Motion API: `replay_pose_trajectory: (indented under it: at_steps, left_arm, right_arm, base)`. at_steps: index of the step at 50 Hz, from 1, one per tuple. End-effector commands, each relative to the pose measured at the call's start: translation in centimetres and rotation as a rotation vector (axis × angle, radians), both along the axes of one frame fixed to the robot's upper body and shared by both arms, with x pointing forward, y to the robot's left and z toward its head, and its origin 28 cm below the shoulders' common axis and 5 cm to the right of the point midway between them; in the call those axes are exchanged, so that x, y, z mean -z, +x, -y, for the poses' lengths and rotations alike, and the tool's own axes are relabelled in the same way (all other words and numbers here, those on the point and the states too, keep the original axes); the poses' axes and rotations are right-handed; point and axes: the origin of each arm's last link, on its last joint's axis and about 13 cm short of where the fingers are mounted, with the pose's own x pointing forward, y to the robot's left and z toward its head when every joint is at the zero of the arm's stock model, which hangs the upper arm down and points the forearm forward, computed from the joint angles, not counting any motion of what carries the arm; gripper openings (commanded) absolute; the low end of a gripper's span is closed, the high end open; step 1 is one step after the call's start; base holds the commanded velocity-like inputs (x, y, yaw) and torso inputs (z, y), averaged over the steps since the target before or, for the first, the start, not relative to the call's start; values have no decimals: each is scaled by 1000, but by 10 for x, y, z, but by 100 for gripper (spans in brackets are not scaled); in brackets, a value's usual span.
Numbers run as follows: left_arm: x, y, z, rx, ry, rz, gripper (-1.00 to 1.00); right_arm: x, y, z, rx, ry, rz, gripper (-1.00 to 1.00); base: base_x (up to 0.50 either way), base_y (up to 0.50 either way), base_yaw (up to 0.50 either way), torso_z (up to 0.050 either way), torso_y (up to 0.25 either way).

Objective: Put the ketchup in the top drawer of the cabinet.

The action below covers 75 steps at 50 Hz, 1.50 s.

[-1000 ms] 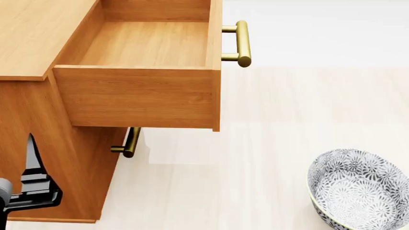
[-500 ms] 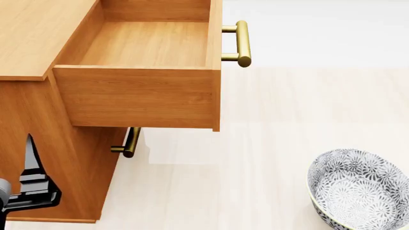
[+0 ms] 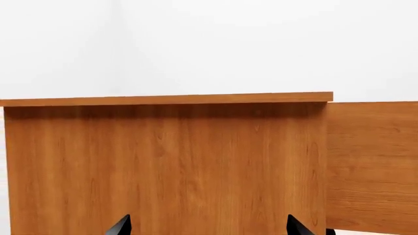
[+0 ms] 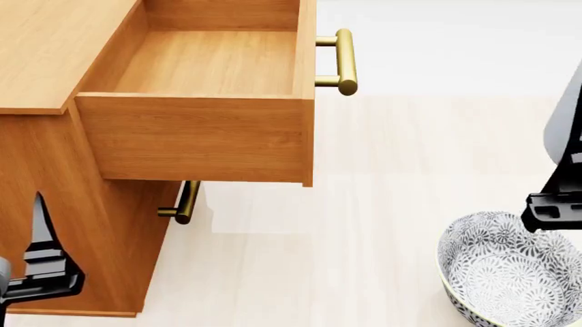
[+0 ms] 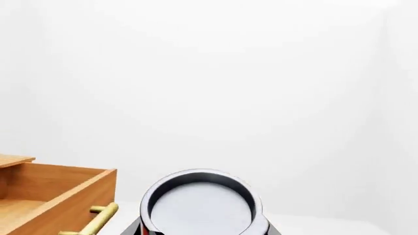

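Head view: the top drawer of the cabinet stands pulled out and holds nothing. The left tool hangs beside the cabinet's side, its fingers spread wide and released. The right tool is above the patterned bowl. In the right wrist view it is clenched on the ketchup, silver top showing, with the drawer's brass handle nearby.

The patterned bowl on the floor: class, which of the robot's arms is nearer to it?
The right. Its tool hangs just above the bowl rim at the head view's right edge. The left tool sits far across, against the cabinet side.
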Motion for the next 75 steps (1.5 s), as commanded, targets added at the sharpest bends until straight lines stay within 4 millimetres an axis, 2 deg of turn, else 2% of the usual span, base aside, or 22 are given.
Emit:
replay_pose_trajectory:
  at_steps: [1,25,32,45,61,75]
  left_arm:
    - [0,-1,0,-1,-2,1,100]
    - [3,3,0,1,-6,-7,100]
    - [3,3,0,-2,-9,-7,100]
    - [5,4,0,-2,-12,-11,100]
    - [6,6,0,-4,-8,-16,100]
    - [4,5,-1,-9,-10,-15,100]
  right_arm:
    - [-32,17,-12,-37,-56,53,-100]
    - [-67,49,-29,-98,-95,97,-100]
    - [-86,63,-36,-131,-99,117,-100]
    - [-107,89,-48,-173,-86,126,-100]
    - [-127,121,-61,-223,-91,120,-100]
    - [-142,141,-73,-266,-64,119,-100]
  base:
    - [0,0,0,0,0]
    - [0,0,0,0,0]
    - [0,0,0,0,0]
    - [0,0,0,0,0]
    - [0,0,0,0,1]
    - [0,0,0,0,0]
